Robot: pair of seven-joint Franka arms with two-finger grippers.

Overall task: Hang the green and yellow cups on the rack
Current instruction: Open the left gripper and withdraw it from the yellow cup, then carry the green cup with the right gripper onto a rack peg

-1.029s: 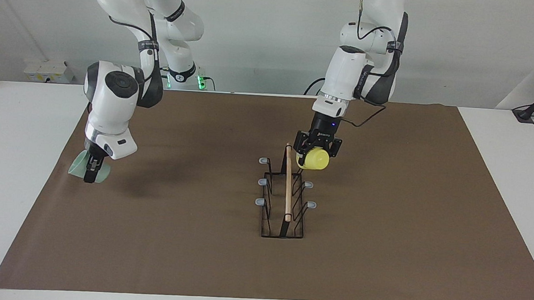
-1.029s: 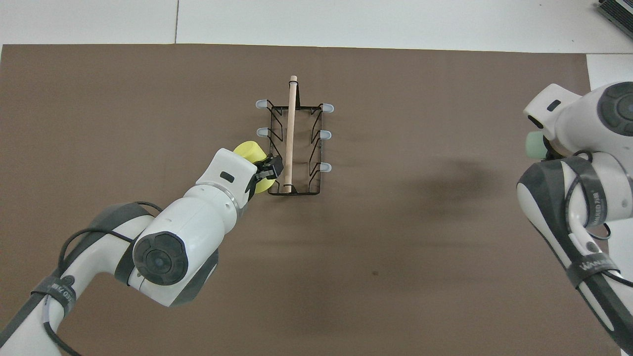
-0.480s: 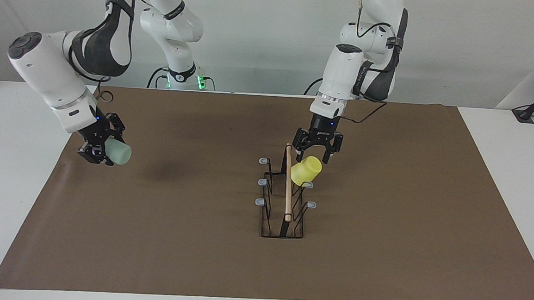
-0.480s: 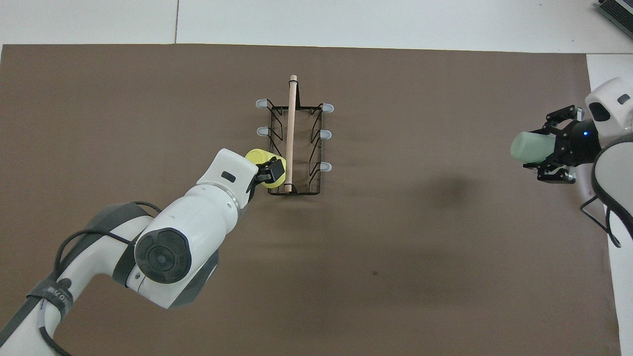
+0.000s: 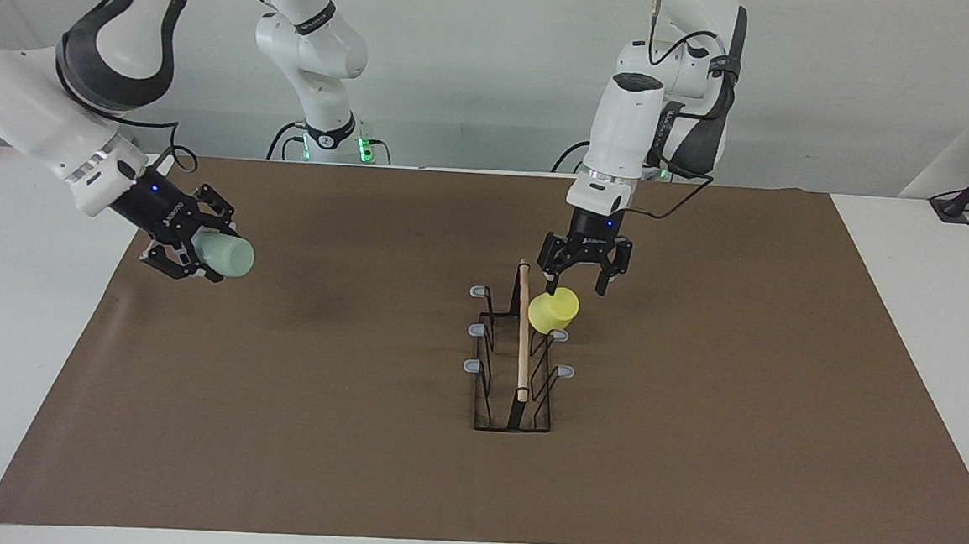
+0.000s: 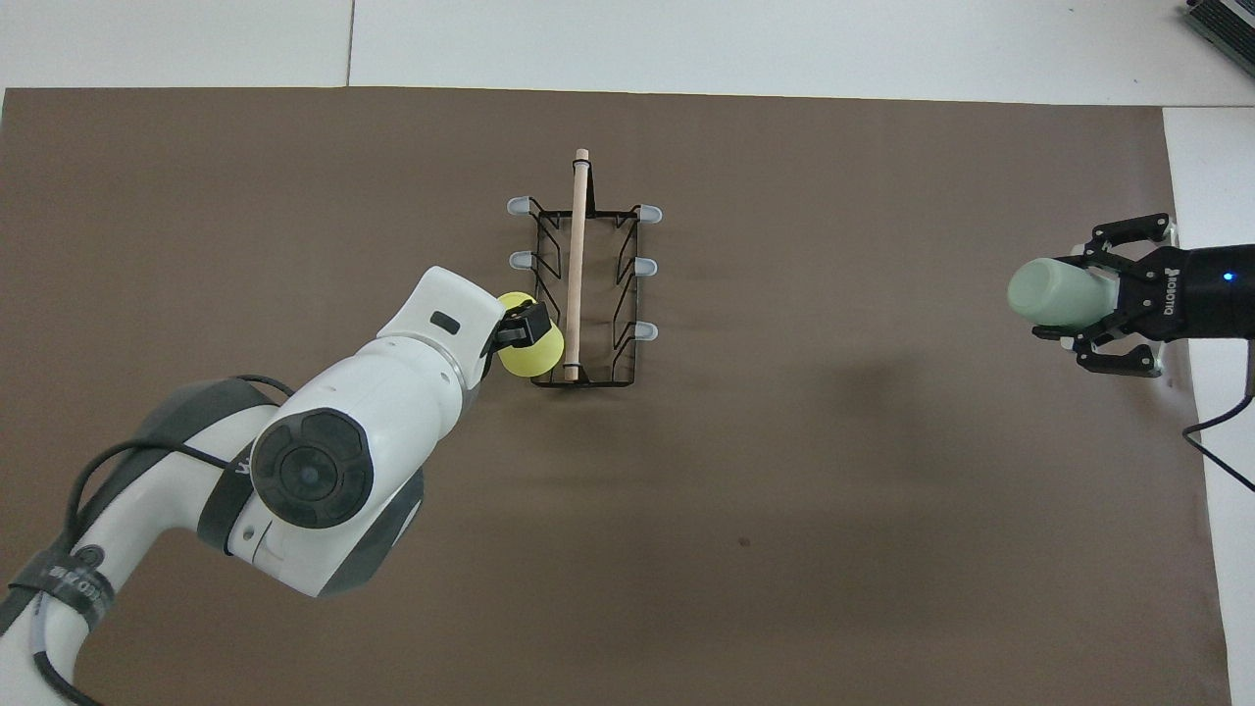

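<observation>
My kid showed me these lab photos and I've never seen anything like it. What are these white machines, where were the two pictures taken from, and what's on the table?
Those are two robot arms, each ending in a two-fingered hand. One picture faces the robots from across the table; the other looks steeply down from above their own end, so the sides appear swapped.

A brown mat covers the table. On it stands the rack, a black wire stand with a wooden bar on top and grey-tipped prongs along both sides.

The left hand is open just above the yellow cup, which sits tilted on a prong at the rack's end nearer the robots.

The right hand grips the green cup on its side in the air, over the mat's edge at the right arm's end of the table.
</observation>
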